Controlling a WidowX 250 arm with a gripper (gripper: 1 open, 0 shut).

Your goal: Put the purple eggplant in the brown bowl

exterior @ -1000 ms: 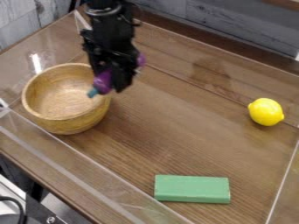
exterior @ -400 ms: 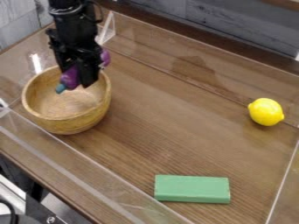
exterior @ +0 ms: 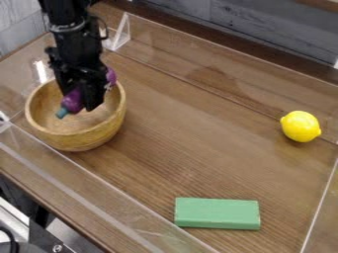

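Note:
The brown bowl (exterior: 95, 131) stands at the left of the wooden table, round, light wood with a thick rim. Over its inside hangs my black gripper (exterior: 77, 99), pointing straight down, shut on the purple eggplant (exterior: 93, 97). The eggplant shows as a glossy purple body between the fingers, with its teal-green stem cap (exterior: 66, 107) sticking out low on the left, inside the bowl's rim. Whether the eggplant touches the bowl's floor I cannot tell.
A yellow lemon (exterior: 301, 126) lies at the far right. A flat green rectangular block (exterior: 218, 212) lies near the front edge. Clear plastic walls (exterior: 158, 35) ring the table, with a white tag at the back left.
My gripper has carried the eggplant leftward and down, from the bowl's right rim to over the bowl's inside. Lemon, green block and bowl have not moved.

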